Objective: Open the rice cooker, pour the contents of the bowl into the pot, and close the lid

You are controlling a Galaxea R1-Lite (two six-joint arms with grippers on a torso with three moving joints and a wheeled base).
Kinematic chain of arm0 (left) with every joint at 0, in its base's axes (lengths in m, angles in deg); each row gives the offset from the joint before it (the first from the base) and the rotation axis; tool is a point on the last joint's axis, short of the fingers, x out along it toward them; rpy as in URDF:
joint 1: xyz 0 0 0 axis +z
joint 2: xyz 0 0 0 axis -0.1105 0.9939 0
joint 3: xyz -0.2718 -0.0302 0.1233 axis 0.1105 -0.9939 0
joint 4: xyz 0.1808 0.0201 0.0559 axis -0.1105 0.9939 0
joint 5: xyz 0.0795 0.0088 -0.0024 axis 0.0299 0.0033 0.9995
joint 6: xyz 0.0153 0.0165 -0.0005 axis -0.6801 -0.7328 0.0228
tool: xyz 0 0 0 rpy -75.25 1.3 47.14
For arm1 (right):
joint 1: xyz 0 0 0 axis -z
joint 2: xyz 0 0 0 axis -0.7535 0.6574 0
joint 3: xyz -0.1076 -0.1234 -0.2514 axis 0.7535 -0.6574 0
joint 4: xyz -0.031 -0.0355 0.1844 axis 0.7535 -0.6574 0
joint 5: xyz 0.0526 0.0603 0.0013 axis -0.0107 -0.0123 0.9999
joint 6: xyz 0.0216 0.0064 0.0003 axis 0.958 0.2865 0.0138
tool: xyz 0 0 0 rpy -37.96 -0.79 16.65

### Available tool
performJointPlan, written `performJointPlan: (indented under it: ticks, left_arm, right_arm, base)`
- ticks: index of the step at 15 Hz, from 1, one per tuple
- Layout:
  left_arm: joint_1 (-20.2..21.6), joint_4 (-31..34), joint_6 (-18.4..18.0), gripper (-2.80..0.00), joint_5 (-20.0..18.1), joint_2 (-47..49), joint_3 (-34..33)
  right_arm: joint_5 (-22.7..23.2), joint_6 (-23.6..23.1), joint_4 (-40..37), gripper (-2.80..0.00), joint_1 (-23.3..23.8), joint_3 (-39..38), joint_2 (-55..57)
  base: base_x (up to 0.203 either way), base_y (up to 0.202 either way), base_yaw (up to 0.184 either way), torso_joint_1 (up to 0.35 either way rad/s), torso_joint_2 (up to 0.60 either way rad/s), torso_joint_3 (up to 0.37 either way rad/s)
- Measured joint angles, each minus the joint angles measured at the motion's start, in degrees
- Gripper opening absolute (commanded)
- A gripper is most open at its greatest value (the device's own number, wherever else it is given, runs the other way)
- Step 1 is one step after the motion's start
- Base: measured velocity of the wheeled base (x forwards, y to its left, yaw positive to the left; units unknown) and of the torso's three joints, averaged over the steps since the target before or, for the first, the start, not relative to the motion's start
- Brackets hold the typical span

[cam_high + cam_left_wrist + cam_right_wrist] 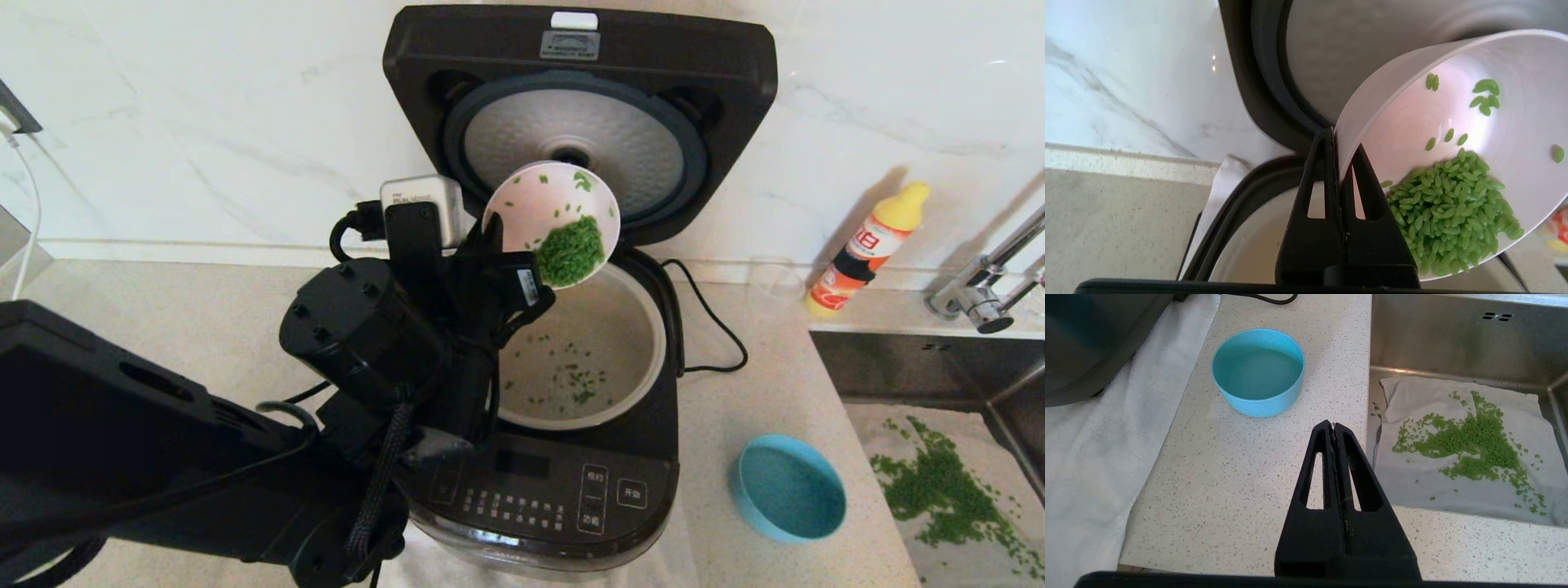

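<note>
My right gripper (1334, 428) sits parked over the counter, jaws pressed together on nothing. Left gripper (1336, 134) pinches the bowl (552, 220) by its rim, tilted over the pot (608, 416) so the green grains (570, 250) slide to the low lip; a few already lie inside. Behind, the lid (580, 114) stands upright, clear of the pour.

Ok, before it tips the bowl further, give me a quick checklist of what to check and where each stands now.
1. Lid fully up: ok.
2. Left end effector pinching bowl wall: ok.
3. Bowl over pot: ok.
4. Grains gathered at the low rim: ok.
5. Bowl emptied: not ok; only a scatter lies in the pot.
6. Right end effector shut, parked near the blue bowl: ok.
</note>
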Motion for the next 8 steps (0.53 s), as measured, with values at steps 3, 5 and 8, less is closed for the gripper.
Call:
performJointPlan:
  ticks: [3,5,8]
  left_arm:
    - [-1.36,-0.13,0.32,-2.8,0.02,-1.87,-1.71]
    - [-1.72,-0.13,0.34,-2.8,0.06,-3.1,-2.31]
    - [-1.79,-0.13,0.28,-2.8,-0.05,-5.0,-2.54]
  right_arm:
    - [-0.01,0.01,0.02,-2.8,0.0,0.0,0.0]
    - [0.0,0.0,0.02,-2.8,0.0,0.0,0.0]
    - [-0.01,-0.03,0.02,-2.8,0.0,0.0,0.0]
  base:
    - [0.0,0.0,0.0,0.0,0.0,0.0]
    - [0.0,0.0,0.0,0.0,0.0,0.0]
    - [0.0,0.0,0.0,0.0,0.0,0.0]
